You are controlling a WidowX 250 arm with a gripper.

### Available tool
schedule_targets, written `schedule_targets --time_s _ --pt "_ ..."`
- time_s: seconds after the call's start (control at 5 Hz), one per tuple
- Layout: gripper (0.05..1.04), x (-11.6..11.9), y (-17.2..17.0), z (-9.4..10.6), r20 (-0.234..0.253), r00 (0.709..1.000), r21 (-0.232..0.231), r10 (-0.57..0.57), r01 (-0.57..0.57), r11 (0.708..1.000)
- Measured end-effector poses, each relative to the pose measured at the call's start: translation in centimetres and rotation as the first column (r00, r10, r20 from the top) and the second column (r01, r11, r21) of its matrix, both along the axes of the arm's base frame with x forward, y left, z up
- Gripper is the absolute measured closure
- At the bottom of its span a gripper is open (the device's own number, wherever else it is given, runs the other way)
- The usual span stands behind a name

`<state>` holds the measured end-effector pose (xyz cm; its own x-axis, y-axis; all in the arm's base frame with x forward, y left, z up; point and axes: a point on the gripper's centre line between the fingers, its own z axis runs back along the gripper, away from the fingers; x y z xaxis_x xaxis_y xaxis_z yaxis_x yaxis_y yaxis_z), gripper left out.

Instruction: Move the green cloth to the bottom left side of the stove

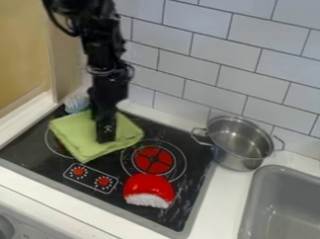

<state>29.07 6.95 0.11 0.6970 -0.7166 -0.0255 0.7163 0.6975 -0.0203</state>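
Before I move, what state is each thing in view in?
Green cloth: looks folded, lying on the stove at upper left, partly over a burner
Hand: pointing down at the cloth
Pot: upright, lid off
Red-and-white object: resting on the stove, white part toward the front edge
Red burner: uncovered; cannot tell whether on

A white counter (222, 207) bears a black stove (29, 149), a steel pot (235, 156) beside the stove's far right corner and a grey sink (285, 210) to its right. On the stove, a green cloth (80, 138) lies far left, a red-and-white object (149, 187) near right.
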Motion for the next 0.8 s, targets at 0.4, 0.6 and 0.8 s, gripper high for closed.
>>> schedule_targets --time_s 0.4,0.6,0.8 --pt "0.085 -3.0 -0.1 0.5 -0.017 1.0 -0.029 0.023 -0.023 0.999" --pt "0.085 -4.1 0.5 0.4 -0.029 0.998 -0.025 0.059 -0.06 0.998" --pt "0.085 -4.4 1.3 0.4 -0.03 0.994 -0.014 0.105 -0.106 0.994"
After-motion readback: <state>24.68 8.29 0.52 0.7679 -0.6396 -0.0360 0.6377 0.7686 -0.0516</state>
